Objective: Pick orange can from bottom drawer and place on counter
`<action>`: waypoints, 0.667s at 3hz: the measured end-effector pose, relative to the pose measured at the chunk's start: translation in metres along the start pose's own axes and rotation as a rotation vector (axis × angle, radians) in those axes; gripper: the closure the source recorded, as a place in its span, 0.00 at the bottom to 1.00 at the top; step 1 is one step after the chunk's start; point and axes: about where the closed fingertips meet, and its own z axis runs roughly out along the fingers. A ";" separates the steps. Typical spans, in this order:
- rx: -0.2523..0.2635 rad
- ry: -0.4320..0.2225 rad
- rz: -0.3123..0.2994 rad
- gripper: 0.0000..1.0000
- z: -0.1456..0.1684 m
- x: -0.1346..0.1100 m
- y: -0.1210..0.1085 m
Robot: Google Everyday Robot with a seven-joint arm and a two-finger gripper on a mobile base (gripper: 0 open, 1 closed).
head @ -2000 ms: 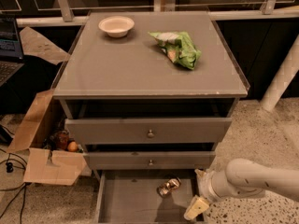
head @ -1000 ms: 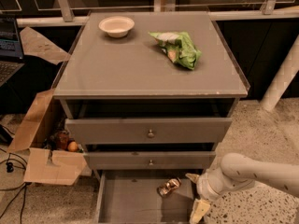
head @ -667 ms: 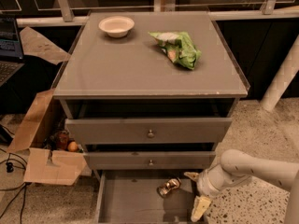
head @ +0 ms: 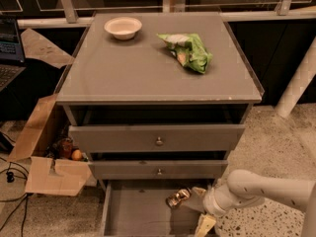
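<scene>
Plainly at the reaching step, with no grasp made yet. Has the gripper [head: 200,209] low at the right side of the open bottom drawer [head: 133,214], just beside the orange can [head: 178,197], with pale fingers [head: 205,224] spread apart and closed on nothing. Has the can lying tilted on the drawer floor toward the right rear, close under the lower of the two drawer fronts [head: 158,171], with one finger near or touching its right end; cannot tell which. Next calls for easing leftward to bring the can between the fingers, closing on its body, then lifting clear of the drawer walls and of those fronts overhead before rising to the counter [head: 148,78]. Up there, calls for a bare spot away from the green snack bag [head: 190,51] and the pale bowl [head: 123,27].
</scene>
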 end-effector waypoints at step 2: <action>0.035 0.026 -0.017 0.00 0.024 0.012 -0.020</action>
